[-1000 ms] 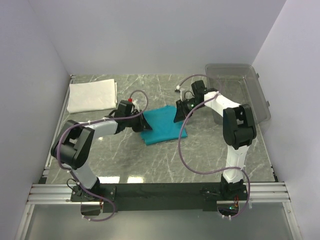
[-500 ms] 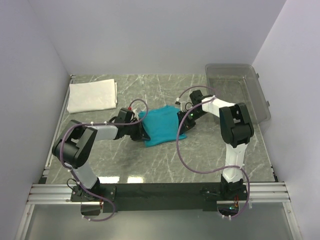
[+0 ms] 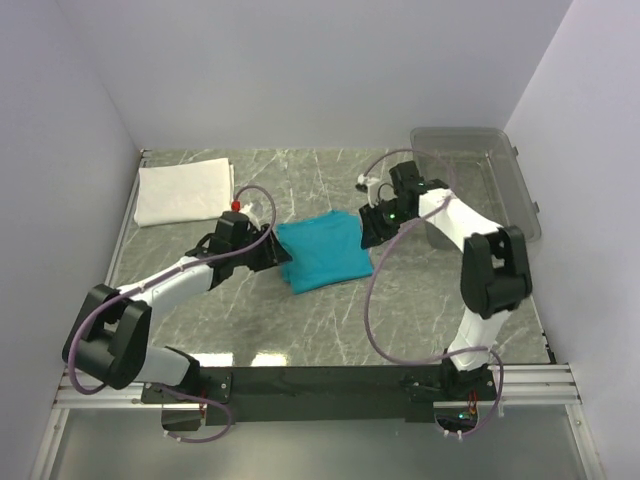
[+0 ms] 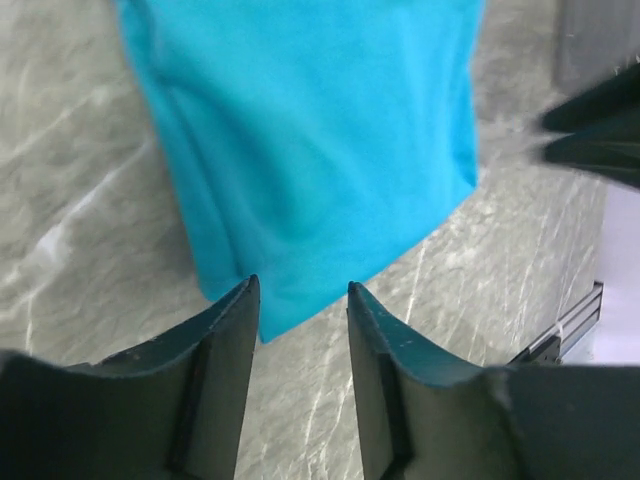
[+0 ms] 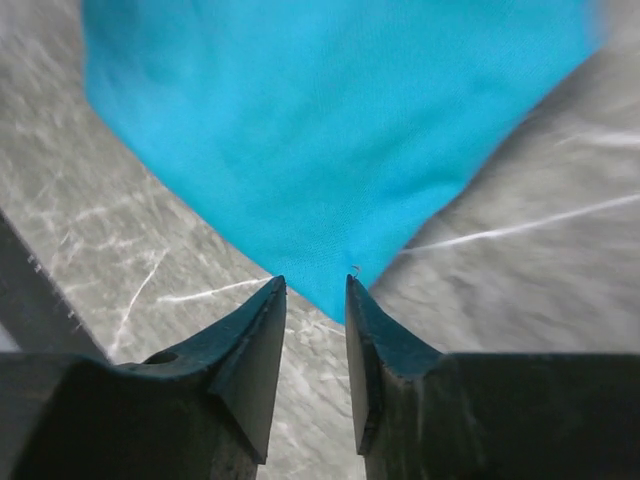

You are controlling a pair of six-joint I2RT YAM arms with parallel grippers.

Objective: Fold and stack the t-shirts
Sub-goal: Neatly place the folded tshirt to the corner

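The teal t-shirt (image 3: 322,252) lies folded in a rough rectangle on the marble table, mid-centre. My left gripper (image 3: 280,250) is at its left edge, open; in the left wrist view (image 4: 302,290) a shirt corner (image 4: 310,140) lies on the table just between the fingertips, ungripped. My right gripper (image 3: 368,228) is at the shirt's upper right corner, open with a narrow gap; in the right wrist view (image 5: 314,285) a shirt corner (image 5: 330,130) points into the gap. The white folded piece (image 3: 185,191) lies at the far left.
A clear plastic bin (image 3: 480,180) stands at the far right, close behind the right arm. Grey walls close in the table on the left, back and right. A metal rail (image 3: 320,385) runs along the near edge.
The left arm has drawn back slightly, its elbow swinging down to the left. The right gripper has moved slightly right, still at the shirt's right edge. The shirt lies in about the same place.
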